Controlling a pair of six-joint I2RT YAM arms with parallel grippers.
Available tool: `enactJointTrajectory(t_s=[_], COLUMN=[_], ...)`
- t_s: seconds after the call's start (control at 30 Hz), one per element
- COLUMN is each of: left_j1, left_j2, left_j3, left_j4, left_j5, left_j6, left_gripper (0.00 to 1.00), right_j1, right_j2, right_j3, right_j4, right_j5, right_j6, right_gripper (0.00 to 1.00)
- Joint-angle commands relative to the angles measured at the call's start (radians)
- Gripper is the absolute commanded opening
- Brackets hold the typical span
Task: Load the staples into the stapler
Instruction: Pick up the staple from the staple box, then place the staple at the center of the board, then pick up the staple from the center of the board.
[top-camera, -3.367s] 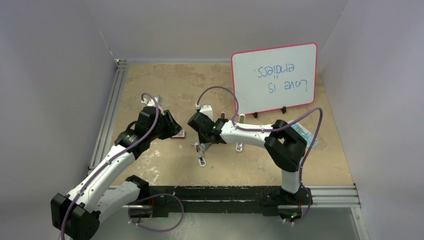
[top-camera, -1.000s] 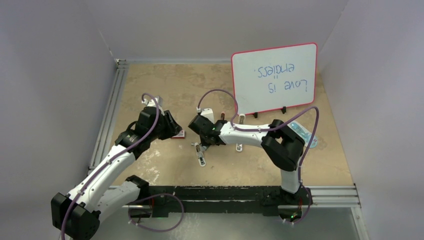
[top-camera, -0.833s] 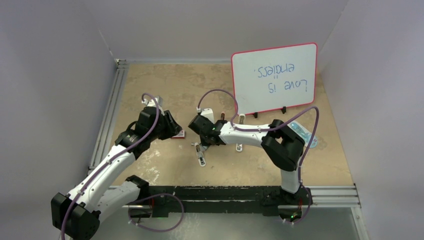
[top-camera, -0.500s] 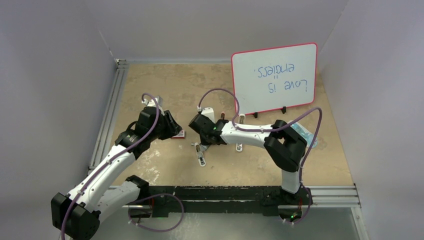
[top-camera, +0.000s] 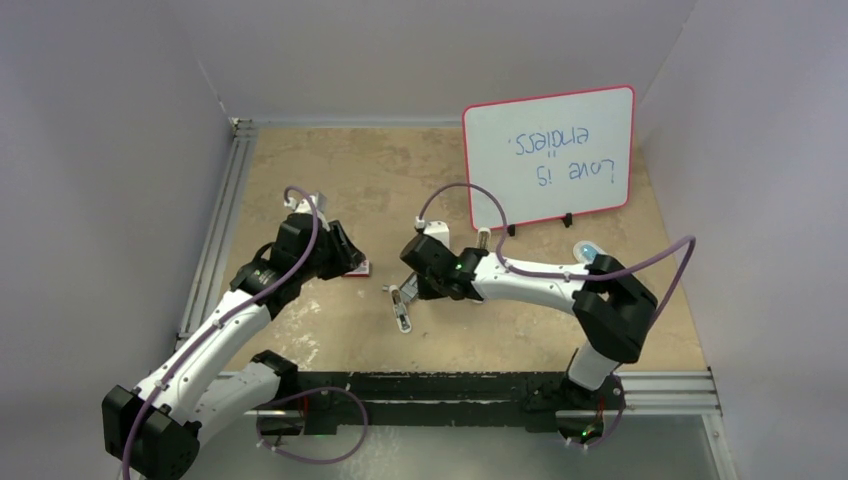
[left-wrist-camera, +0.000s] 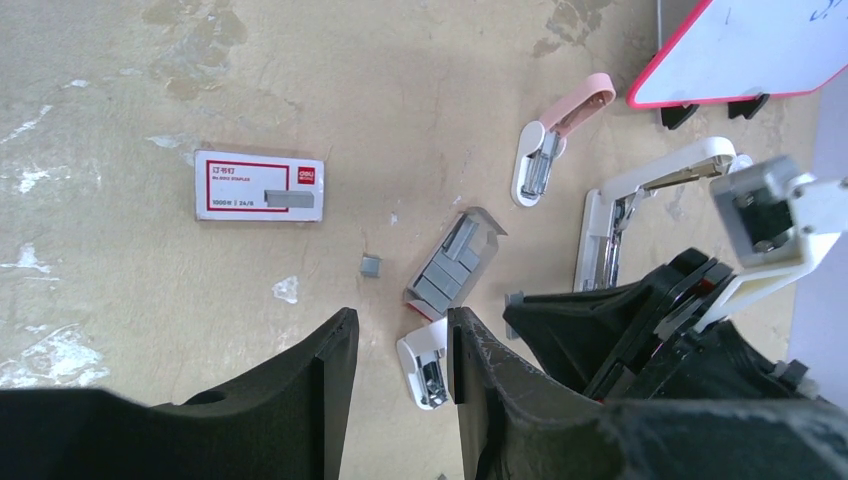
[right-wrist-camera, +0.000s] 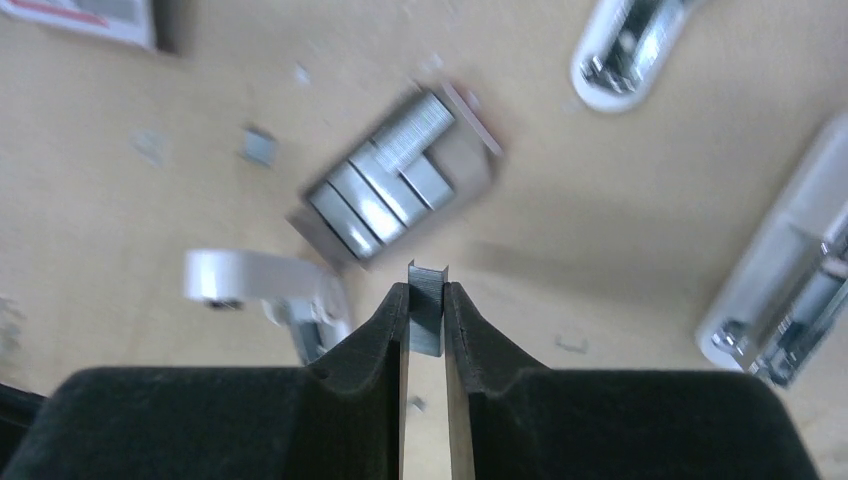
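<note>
The right pincer (right-wrist-camera: 427, 296) is closed on a short strip of staples (right-wrist-camera: 427, 280). The strip stands upright between the two black fingertips, and its top end comes out a little above them. The pincer hangs over the desk (top-camera: 330, 160), above the place where the small things lie.

Under it lies the grey tray (right-wrist-camera: 400, 185), turned at an angle. More staples (left-wrist-camera: 450, 262) are in the tray, several grey blocks side by side. The red and white box (left-wrist-camera: 260, 187) lies flat to the left of the tray, well apart from it. One small grey piece (left-wrist-camera: 370, 266) lies on the desk between the box and the tray; it is perhaps a broken bit of staples, but the picture is too small to be sure.

The small white stapler (left-wrist-camera: 425, 365) lies just beside the near corner of the tray, with its metal part showing. A pink stapler (left-wrist-camera: 565, 120) lies further away, beside the foot of the whiteboard (top-camera: 548, 155). A bigger white stapler (left-wrist-camera: 640, 195) lies opened up to the right of the pink one.

The left pincer (left-wrist-camera: 402, 318) is open and grips nothing. From its own camera the small white stapler shows in the gap between its fingers, on the desk below. From above, this pincer (top-camera: 345, 258) hangs near the box.
</note>
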Motion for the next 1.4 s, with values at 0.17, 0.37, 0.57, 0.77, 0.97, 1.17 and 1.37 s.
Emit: enactJointTrajectory(t_s=[0.17,0.37,0.57,0.77,0.97,1.17,1.37], left_j1=[0.001,0.000,0.000,0.000,0.000,0.000,0.000], left_j2=[-0.007,-0.005,-0.005,-0.016,-0.025,-0.042,-0.053], left_j3=[-0.034,-0.043,-0.044,-0.050,-0.054,-0.061,-0.066], left_j4=[0.072,0.081,0.082,0.086,0.087,0.087,0.086], left_j5=[0.063,0.083,0.099,0.096,0.084,0.069,0.064], left_j6=[-0.004,-0.012,-0.013,-0.016,-0.010,-0.003,0.005], left_gripper=[0.38,0.38,0.39,0.42,0.42,0.42,0.42], right_j1=[0.003,0.004,0.005,0.005,0.005,0.011,0.024], right_j2=[-0.101,-0.054,-0.036,0.002,0.037,0.061,0.096], right_j3=[-0.182,-0.193,-0.163,-0.102,-0.051,-0.031,-0.014], right_j4=[0.035,0.074,0.025,-0.040,-0.118,-0.151,-0.178], right_j5=[-0.082,-0.108,-0.064,-0.019,0.008,0.001,-0.016], right_j6=[0.025,-0.028,-0.036,-0.009,0.062,0.108,0.141], right_gripper=[0.18,0.19,0.37,0.44,0.36,0.31,0.28])
